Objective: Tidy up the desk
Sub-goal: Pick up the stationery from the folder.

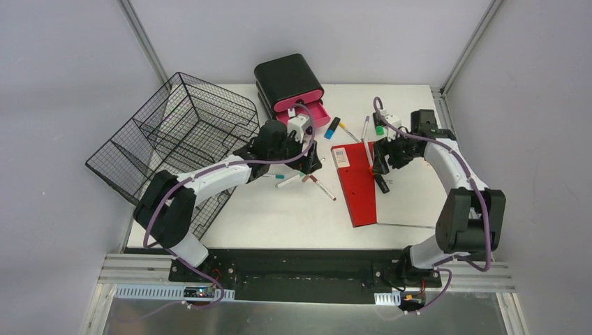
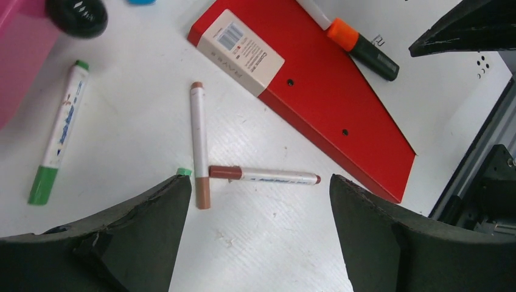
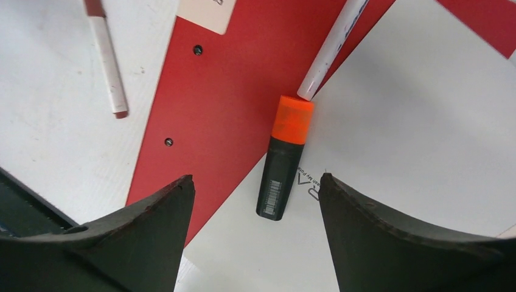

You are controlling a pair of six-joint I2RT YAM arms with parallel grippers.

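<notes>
Desk [image 1: 279, 209] below left claw [image 2: 258, 178] and right claw [image 3: 255, 176]

On the white desk [image 1: 279, 216]: just ahead of the left gripper [image 2: 261, 182], two brown-capped markers [image 2: 199, 146] touching; green-capped marker [image 2: 61, 134] to its left; red-and-white notebook [image 3: 213, 103] beneath the right gripper [image 3: 255, 179].

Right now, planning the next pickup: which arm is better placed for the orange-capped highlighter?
Right. The right gripper, open, hangs directly above the highlighter, framed between its fingers; the left gripper sits over the brown-capped markers instead.
</notes>
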